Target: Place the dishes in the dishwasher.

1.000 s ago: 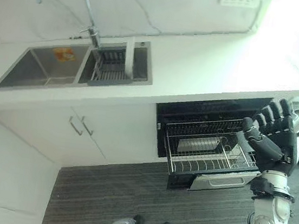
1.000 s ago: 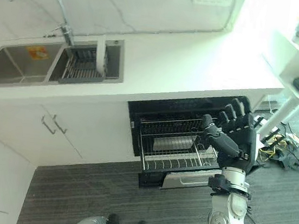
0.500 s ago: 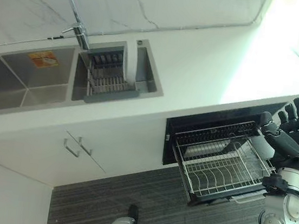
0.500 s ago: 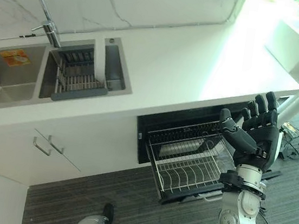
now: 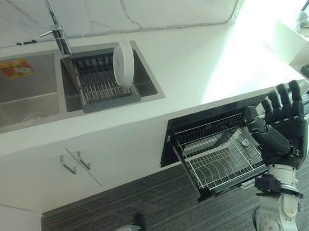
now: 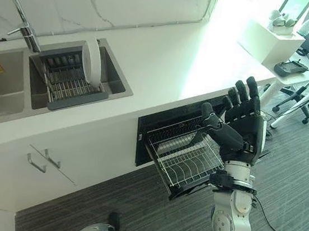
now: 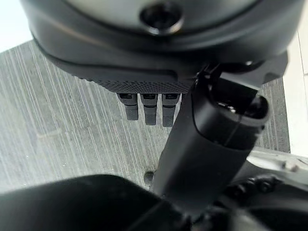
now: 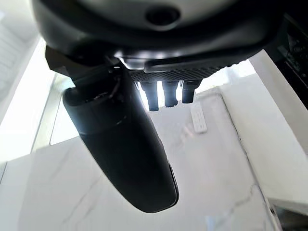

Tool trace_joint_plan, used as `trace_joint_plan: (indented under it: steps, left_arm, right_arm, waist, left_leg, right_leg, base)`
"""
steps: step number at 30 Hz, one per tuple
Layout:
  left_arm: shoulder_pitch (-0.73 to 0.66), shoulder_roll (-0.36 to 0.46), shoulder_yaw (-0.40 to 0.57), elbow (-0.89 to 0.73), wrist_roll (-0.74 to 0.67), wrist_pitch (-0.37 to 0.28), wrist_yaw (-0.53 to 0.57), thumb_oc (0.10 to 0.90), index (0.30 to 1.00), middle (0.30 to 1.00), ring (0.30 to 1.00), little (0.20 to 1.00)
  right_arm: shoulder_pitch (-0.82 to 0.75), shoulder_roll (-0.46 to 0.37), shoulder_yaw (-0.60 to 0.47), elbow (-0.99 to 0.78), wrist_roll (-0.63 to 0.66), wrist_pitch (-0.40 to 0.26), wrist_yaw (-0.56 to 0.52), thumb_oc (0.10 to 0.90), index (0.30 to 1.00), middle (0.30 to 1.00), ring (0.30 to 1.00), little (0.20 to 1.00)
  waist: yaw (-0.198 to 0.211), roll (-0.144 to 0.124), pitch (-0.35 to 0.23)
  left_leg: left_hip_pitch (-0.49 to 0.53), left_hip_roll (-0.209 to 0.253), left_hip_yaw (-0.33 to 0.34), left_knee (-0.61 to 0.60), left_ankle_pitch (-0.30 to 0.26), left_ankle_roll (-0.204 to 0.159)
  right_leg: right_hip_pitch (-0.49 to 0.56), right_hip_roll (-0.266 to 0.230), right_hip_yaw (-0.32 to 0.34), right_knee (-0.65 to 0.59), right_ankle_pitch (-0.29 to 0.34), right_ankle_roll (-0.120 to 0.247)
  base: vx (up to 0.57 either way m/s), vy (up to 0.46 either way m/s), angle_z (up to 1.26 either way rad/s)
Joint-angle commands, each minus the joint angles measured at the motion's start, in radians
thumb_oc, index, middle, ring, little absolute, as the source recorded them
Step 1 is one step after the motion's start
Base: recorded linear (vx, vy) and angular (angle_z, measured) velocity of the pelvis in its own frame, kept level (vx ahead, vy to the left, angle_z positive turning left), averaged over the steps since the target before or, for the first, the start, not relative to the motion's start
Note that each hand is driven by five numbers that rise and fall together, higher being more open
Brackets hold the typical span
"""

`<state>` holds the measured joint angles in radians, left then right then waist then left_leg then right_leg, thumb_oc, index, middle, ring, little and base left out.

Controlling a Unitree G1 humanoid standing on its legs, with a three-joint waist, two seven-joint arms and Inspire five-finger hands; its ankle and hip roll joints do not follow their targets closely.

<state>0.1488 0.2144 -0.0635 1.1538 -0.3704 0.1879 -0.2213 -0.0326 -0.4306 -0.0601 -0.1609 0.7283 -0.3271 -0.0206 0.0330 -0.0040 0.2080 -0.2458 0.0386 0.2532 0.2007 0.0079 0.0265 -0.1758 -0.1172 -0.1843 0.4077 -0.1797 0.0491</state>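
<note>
The right hand [image 5: 284,127] is standing raised on its upright forearm, fingers straight; the left hand [image 7: 159,53] is hanging with fingers straight.

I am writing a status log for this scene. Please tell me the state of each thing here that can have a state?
dishwasher: open.
dishwasher rack: pulled out, holding no dishes.
plate: standing on edge in the sink rack, not yet loaded.
faucet: no water seen running.
cabinet doors: closed.
right hand: open, raised, holding nothing.
left hand: open, over the floor, holding nothing.

A round white plate [image 5: 124,62] stands in a grey wire rack [image 5: 99,82]; white tabletop [image 5: 206,60], silver wire dishwasher basket [image 5: 222,157], dark grey striped floor [image 5: 149,205], black right hand [image 5: 285,129].
</note>
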Motion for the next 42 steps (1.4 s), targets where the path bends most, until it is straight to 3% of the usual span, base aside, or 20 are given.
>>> trace_joint_plan:
  steps: [1,6,11,13,15,16,19,23,24,26,27,28,30,32,33,35,42]
  left_arm:
    - [-0.033,-0.023,0.014,-0.048,-0.025,-0.031,0.044,0.8,0.9,0.9,0.9,0.9]
    - [-0.03,-0.03,0.011,-0.091,-0.004,-0.05,0.123,0.8,0.9,0.9,0.9,0.9]
    - [-0.016,-0.04,0.035,-0.121,-0.043,-0.101,0.206,0.8,0.9,0.9,0.9,0.9]
    - [0.01,-0.058,0.059,-0.125,0.007,-0.123,0.211,0.8,0.9,0.9,0.9,0.9]
    - [0.008,-0.062,0.059,-0.102,0.02,-0.135,0.206,0.8,0.9,0.9,0.9,0.9]
    - [0.001,-0.059,0.052,-0.075,0.026,-0.149,0.187,0.8,0.9,0.9,0.9,0.9]
    - [-0.015,-0.055,0.048,-0.054,0.001,-0.117,0.153,0.8,0.9,0.9,0.9,0.9]
    - [-0.044,-0.038,0.036,-0.021,0.047,-0.121,0.118,0.8,0.9,0.9,0.9,0.9]
    - [-0.053,-0.031,0.03,-0.017,0.057,-0.119,0.119,0.8,0.9,0.9,0.9,0.9]
    - [-0.066,-0.015,0.013,-0.002,0.05,-0.115,0.121,0.8,0.9,0.9,0.9,0.9]
    - [-0.073,-0.007,0.0,0.013,0.037,-0.113,0.114,0.8,0.9,0.9,0.9,0.9]
    - [-0.074,-0.002,-0.009,0.013,0.021,-0.106,0.114,0.8,0.9,0.9,0.9,0.9]
    - [-0.081,0.006,-0.014,0.016,0.008,-0.097,0.117,0.8,0.9,0.9,0.9,0.9]
    - [-0.085,0.014,-0.007,0.008,0.007,-0.092,0.115,0.8,0.9,0.9,0.9,0.9]
    - [-0.084,0.018,-0.007,0.004,0.0,-0.091,0.114,0.8,0.9,0.9,0.9,0.9]
    - [-0.075,0.021,0.001,-0.023,-0.007,-0.078,0.124,0.8,0.9,0.9,0.9,0.9]
    - [-0.047,-0.028,-0.01,-0.019,0.049,-0.126,0.163,0.8,0.9,0.9,0.9,0.9]
  right_arm:
    - [-0.12,-0.033,-0.015,-0.076,0.022,-0.059,0.034,0.8,0.9,0.9,0.9,0.9]
    - [-0.114,-0.02,0.011,-0.09,0.014,-0.048,0.032,0.8,0.9,0.9,0.9,0.9]
    - [-0.112,-0.024,0.016,-0.086,-0.007,-0.054,0.023,0.8,0.9,0.9,0.9,0.9]
    - [-0.123,0.001,0.042,-0.063,-0.046,-0.076,0.032,0.8,0.9,0.9,0.9,0.9]
    - [-0.126,-0.002,0.049,-0.059,-0.046,-0.072,0.036,0.8,0.9,0.9,0.9,0.9]
    - [-0.124,-0.01,0.054,-0.061,-0.041,-0.073,0.036,0.8,0.9,0.9,0.9,0.9]
    - [-0.112,-0.018,0.054,-0.066,-0.007,-0.067,0.043,0.8,0.9,0.9,0.9,0.9]
    - [-0.111,-0.01,0.059,-0.064,0.007,-0.066,0.055,0.8,0.9,0.9,0.9,0.9]
    - [-0.116,-0.004,0.061,-0.062,0.011,-0.063,0.05,0.8,0.9,0.9,0.9,0.9]
    - [-0.127,0.009,0.077,-0.061,0.008,-0.064,0.04,0.8,0.9,0.9,0.9,0.9]
    - [-0.13,0.019,0.087,-0.06,0.0,-0.062,0.047,0.8,0.9,0.9,0.9,0.9]
    - [-0.131,0.026,0.095,-0.06,-0.001,-0.055,0.056,0.8,0.9,0.9,0.9,0.9]
    - [-0.142,0.023,0.106,-0.048,0.013,-0.054,0.071,0.8,0.9,0.9,0.9,0.9]
    - [-0.159,0.013,0.114,-0.035,0.025,-0.07,0.083,0.8,0.9,0.9,0.9,0.9]
    - [-0.165,0.009,0.116,-0.033,0.027,-0.074,0.086,0.8,0.9,0.9,0.9,0.9]
    - [-0.157,0.002,0.096,-0.035,0.041,-0.064,0.1,0.8,0.9,0.9,0.9,0.9]
    - [-0.126,-0.013,0.078,-0.059,0.013,-0.052,0.046,0.8,0.9,0.9,0.9,0.9]
  waist:
    - [0.013,0.014,-0.034]
    - [0.015,0.016,-0.043]
    - [0.025,-0.021,-0.003]
    - [0.064,0.008,0.015]
    - [0.072,0.022,0.017]
    - [0.068,0.028,0.012]
    - [0.057,0.019,-0.001]
    - [0.069,0.007,-0.034]
    - [0.071,0.005,-0.039]
    - [0.059,0.01,-0.038]
    - [0.048,0.021,-0.035]
    - [0.04,0.028,-0.031]
    - [0.028,0.038,-0.022]
    - [0.018,0.022,-0.002]
    - [0.005,0.01,0.01]
    - [0.005,0.006,0.013]
    - [0.017,-0.001,-0.013]
  left_leg:
    - [0.051,0.003,-0.11,0.099,-0.206,-0.015]
    - [0.056,0.008,-0.111,0.099,-0.188,-0.027]
    - [0.13,-0.029,-0.089,0.099,-0.183,-0.019]
    - [-0.015,0.038,-0.16,0.099,-0.092,-0.072]
    - [-0.071,0.078,-0.164,0.099,-0.06,-0.09]
    - [-0.089,0.111,-0.132,0.099,-0.052,-0.092]
    - [-0.064,0.11,-0.09,0.099,-0.075,-0.078]
    - [-0.019,0.059,-0.123,0.099,-0.13,-0.041]
    - [-0.005,0.046,-0.127,0.099,-0.138,-0.029]
    - [0.029,0.024,-0.141,0.099,-0.163,0.003]
    - [0.048,0.016,-0.159,0.099,-0.178,0.023]
    - [0.063,0.014,-0.17,0.099,-0.188,0.031]
    - [0.081,0.025,-0.185,0.099,-0.194,0.021]
    - [0.095,0.023,-0.179,0.099,-0.208,0.01]
    - [0.114,0.015,-0.175,0.099,-0.232,0.011]
    - [0.1,0.037,-0.17,0.099,-0.231,0.0]
    - [0.057,0.084,-0.154,0.099,-0.199,-0.059]
  right_leg:
    - [0.067,0.024,-0.055,-0.108,-0.037,0.043]
    - [0.08,0.04,-0.06,-0.108,-0.049,0.021]
    - [0.115,0.011,-0.06,-0.108,-0.04,0.005]
    - [0.148,0.048,-0.028,-0.108,-0.07,0.004]
    - [0.171,0.056,-0.03,-0.108,-0.092,0.003]
    - [0.187,0.049,-0.044,-0.108,-0.109,0.004]
    - [0.213,0.018,-0.054,-0.108,-0.116,0.024]
    - [0.259,-0.012,-0.07,-0.108,-0.119,0.042]
    - [0.28,-0.019,-0.08,-0.108,-0.091,0.048]
    - [0.302,-0.025,-0.091,-0.108,0.029,0.075]
    - [0.27,-0.027,-0.088,-0.057,0.083,0.08]
    - [0.226,-0.034,-0.079,-0.014,0.098,0.078]
    - [0.18,-0.01,-0.079,-0.108,0.064,0.061]
    - [0.07,-0.049,-0.063,-0.108,0.059,0.072]
    - [0.003,-0.077,-0.05,-0.108,0.138,0.094]
    - [0.012,-0.063,-0.042,-0.108,0.074,0.09]
    - [0.026,-0.07,-0.054,-0.108,0.002,0.08]
  base:
    - [-0.01,-0.051,0.25]
    - [0.01,-0.122,0.08]
    - [0.04,-0.034,0.31]
    - [0.19,0.224,0.12]
    - [0.25,0.277,0.07]
    - [0.27,0.333,-0.02]
    - [0.22,0.279,-0.32]
    - [0.23,0.208,-0.26]
    - [0.25,0.167,-0.51]
    - [0.22,0.146,-0.19]
    - [0.19,0.129,0.46]
    - [0.14,0.065,0.41]
    - [0.07,-0.081,0.02]
    - [0.0,-0.188,-0.18]
    - [0.04,-0.181,-0.3]
    - [0.08,-0.153,-0.14]
    - [0.09,-0.119,0.16]
